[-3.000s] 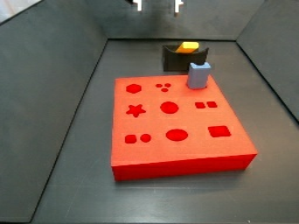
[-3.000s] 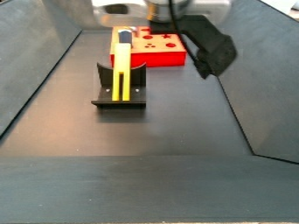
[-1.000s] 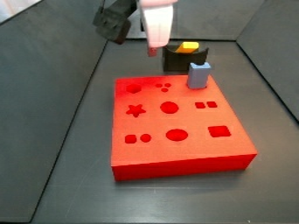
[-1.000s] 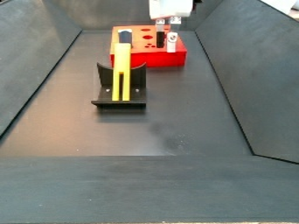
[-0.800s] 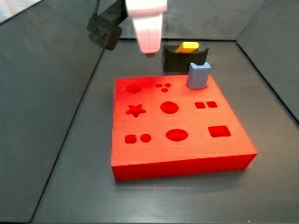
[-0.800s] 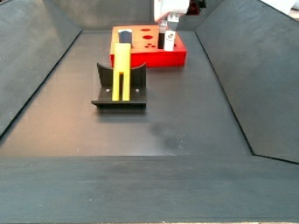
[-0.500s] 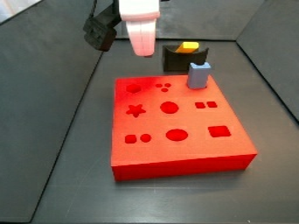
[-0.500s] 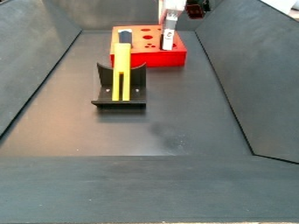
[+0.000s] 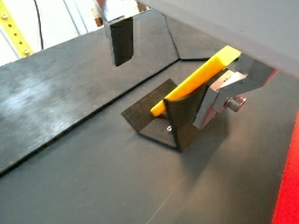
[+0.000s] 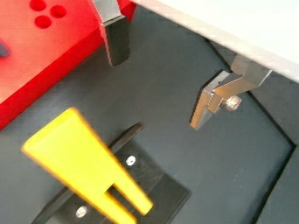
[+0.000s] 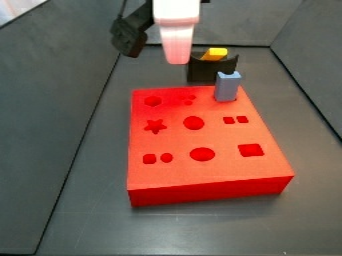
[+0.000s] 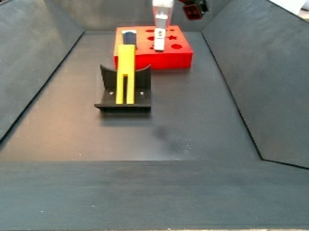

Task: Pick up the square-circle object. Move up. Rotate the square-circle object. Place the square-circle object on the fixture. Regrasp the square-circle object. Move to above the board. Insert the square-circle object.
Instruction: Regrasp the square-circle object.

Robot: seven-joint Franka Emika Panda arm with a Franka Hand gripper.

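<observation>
Your gripper (image 10: 163, 74) hangs in the air with its jaws spread wide and nothing between them. In both wrist views you see two fingers: one (image 9: 121, 39) flat plate with a dark pad, and the other (image 9: 222, 94) a bent silver plate with a screw. Neither touches anything.

In a side view the gripper (image 11: 178, 40) sits above the far edge of the board (image 11: 207, 150), near the fixture (image 11: 205, 68). In a side view from the opposite end, the gripper (image 12: 162, 13) is at the far end of the surface (image 12: 182, 135), over the board (image 12: 157, 47).

There is one square-circle object (image 12: 126, 74), a slim yellow bar. It rests in the notch of the fixture (image 12: 125, 94) and sticks out past it at one end. In both wrist views the bar (image 9: 197, 81) lies apart from the fingers, across the black fixture (image 9: 173, 121).

There is one board, red, with darker cutouts in its top face: you can count a star, a hexagon, several circles and several squares. One pale blue-grey block (image 11: 229, 84) stands upright on the board's far edge, just beside the fixture. There is one fixture.
</observation>
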